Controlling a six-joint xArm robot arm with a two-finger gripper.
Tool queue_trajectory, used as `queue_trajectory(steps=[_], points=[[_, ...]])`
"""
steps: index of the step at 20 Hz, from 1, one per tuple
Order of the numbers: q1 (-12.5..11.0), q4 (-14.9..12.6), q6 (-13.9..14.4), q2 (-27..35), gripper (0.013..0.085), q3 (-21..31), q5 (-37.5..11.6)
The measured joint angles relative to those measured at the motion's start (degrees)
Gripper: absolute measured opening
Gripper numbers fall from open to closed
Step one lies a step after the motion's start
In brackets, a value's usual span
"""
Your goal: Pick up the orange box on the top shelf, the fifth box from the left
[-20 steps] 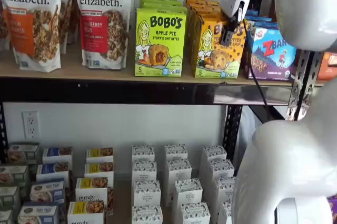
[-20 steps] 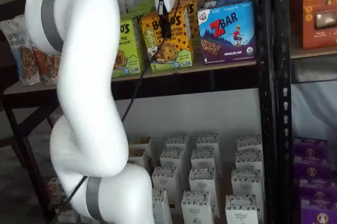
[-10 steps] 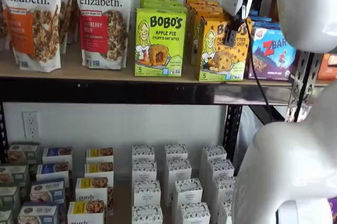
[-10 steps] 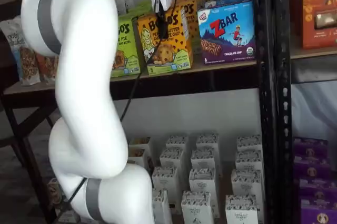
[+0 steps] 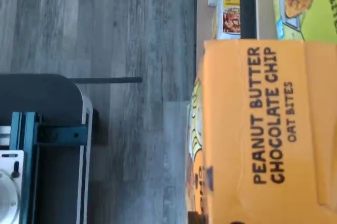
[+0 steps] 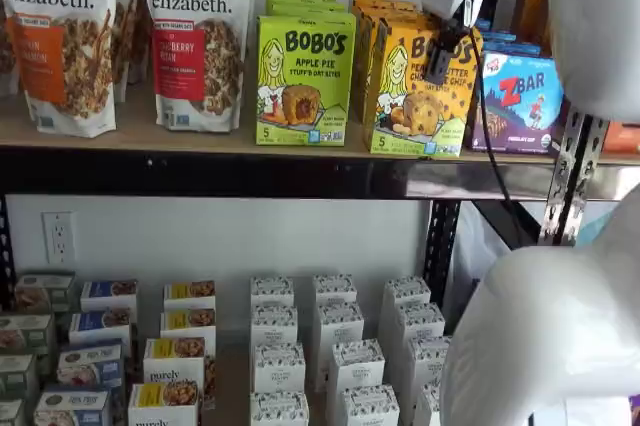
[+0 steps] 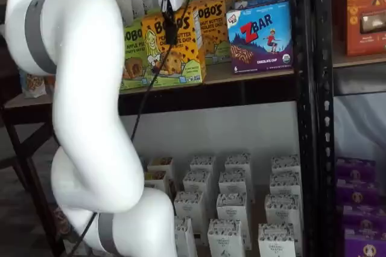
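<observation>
The orange box (image 6: 418,96) is a yellow-orange Bobo's Peanut Butter Chocolate Chip carton, upright at the front edge of the top shelf (image 6: 200,141). It stands out ahead of its row in both shelf views. My gripper (image 6: 443,54) comes down from above with its black fingers closed on the carton's upper part. In a shelf view the gripper (image 7: 170,28) and the carton (image 7: 175,58) sit left of the remaining orange cartons (image 7: 214,19). The wrist view shows the carton's lettered face (image 5: 263,129) close up.
A lime-green Bobo's Apple Pie carton (image 6: 303,78) stands just left of the orange box and a blue ZBar carton (image 6: 515,101) just right. Granola bags (image 6: 195,36) fill the left. A black upright (image 7: 307,118) stands to the right. White cartons (image 6: 330,346) fill the lower shelf.
The gripper has moved outward from the shelf with the orange box in it. The box has come forward out of its row toward the shelf's front edge.
</observation>
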Motion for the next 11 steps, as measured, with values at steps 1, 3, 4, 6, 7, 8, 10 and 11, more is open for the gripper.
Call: queue_trajectory(steps=[1, 3, 4, 6, 7, 8, 10, 11], points=[[0.2, 0.0, 0.2, -1.1, 0.033, 1.0, -0.3], [0.4, -0.2, 0.4, -2.9, 0.033, 2.8, -0.6], [0.5, -0.2, 0.5, -3.9, 0.033, 3.7, -0.7], [0.7, -0.3, 0.7, -5.6, 0.033, 5.4, -0.9], [0.8, -0.4, 0.8, -6.4, 0.033, 6.1, -0.9], [0.9, -0.5, 0.8, -7.2, 0.033, 6.9, -0.8], [1.0, -0.5, 0.9, -8.8, 0.033, 8.7, -1.1], [1.0, -0.4, 0.9, -9.6, 0.033, 9.6, -1.6]])
